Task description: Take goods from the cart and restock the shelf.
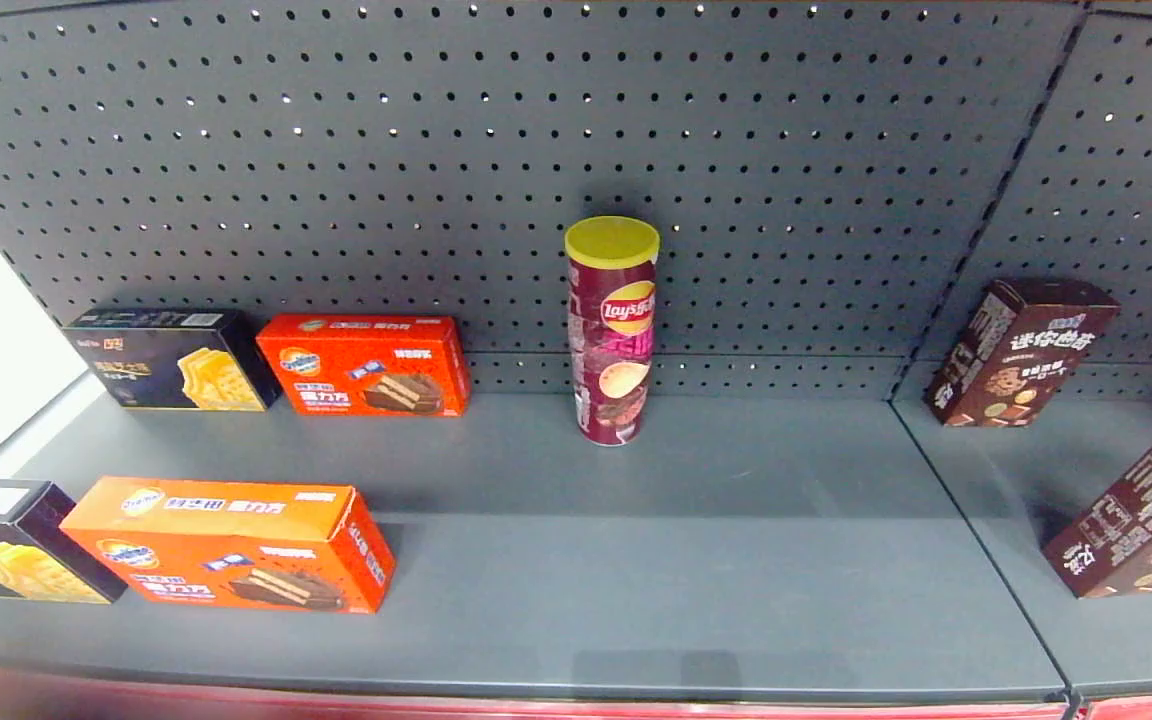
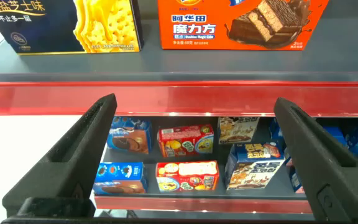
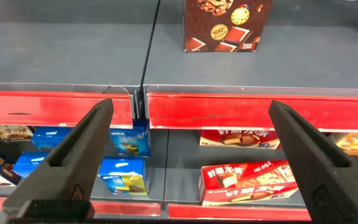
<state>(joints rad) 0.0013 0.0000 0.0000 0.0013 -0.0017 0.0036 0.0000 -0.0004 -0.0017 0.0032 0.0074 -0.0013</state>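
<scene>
The left gripper (image 2: 196,104) is spread wide and holds nothing. It hangs in front of the red strip (image 2: 179,96) that runs along the front edge of the shelf (image 1: 636,560). Just behind this strip, on the shelf, stand the front black box (image 2: 73,25) and, to its right, the front orange box (image 2: 241,23), close together. Under the strip a lower shelf (image 2: 191,196) carries small blue boxes (image 2: 122,177) and red and yellow boxes (image 2: 186,176) in rows.

The right gripper (image 3: 191,107) is also wide apart and empty, and it hangs before the same red strip, where two sections of the shelf meet. Behind the strip, on the right section, stands the front brown box (image 3: 225,25). Below there are more blue packs (image 3: 126,174) and red packs (image 3: 247,180).

From the head view, a can of chips (image 1: 612,330) with a yellow lid stands upright near the middle of the shelf, close to the perforated back wall (image 1: 536,150) and well apart from all the boxes. At the left, against the wall, the back black box (image 1: 171,358) and the back orange box (image 1: 366,365) lie side by side, almost touching. On the right section a second brown box (image 1: 1021,350) stands near the wall, behind the front one.
</scene>
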